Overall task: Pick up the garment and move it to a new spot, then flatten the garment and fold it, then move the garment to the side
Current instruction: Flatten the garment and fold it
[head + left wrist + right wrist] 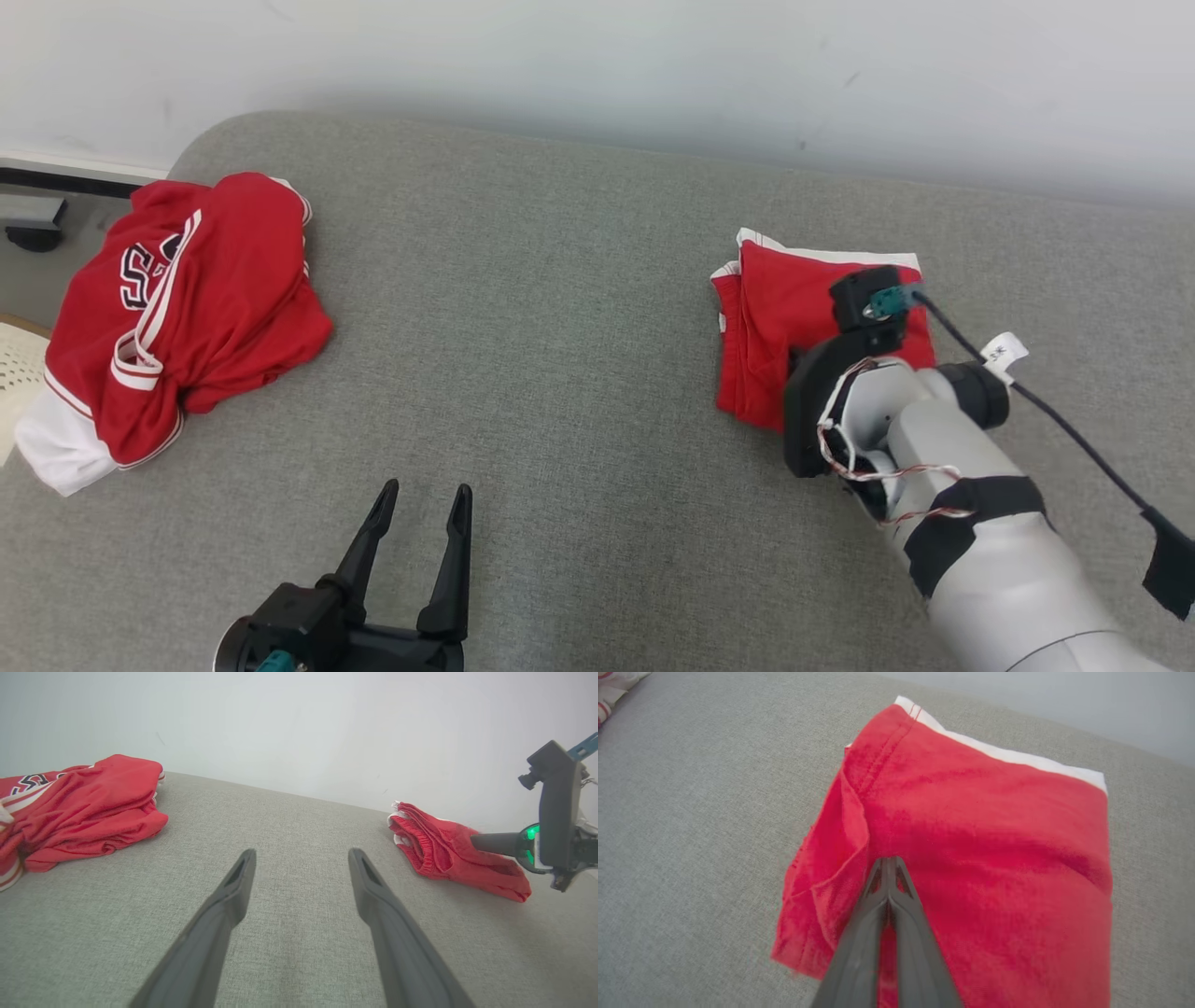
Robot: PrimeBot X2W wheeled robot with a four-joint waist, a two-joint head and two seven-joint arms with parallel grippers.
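Folded red garment with white trim (994, 835), touched by the closed right tool (887, 865). The left tool (426, 488) is held wide. Dark lettering on the crumpled red jersey (187, 299) is only partly legible.

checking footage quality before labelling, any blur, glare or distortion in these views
Head view: soft even light, no glare, faint shadow beside the jersey pile. Left wrist view: wide-angle stretch, left gripper looms large and soft. Right wrist view: folded garment fairly sharp, right gripper near the lens soft.

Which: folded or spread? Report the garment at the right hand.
Folded: the garment lies as a compact rectangle with stacked, layered edges.
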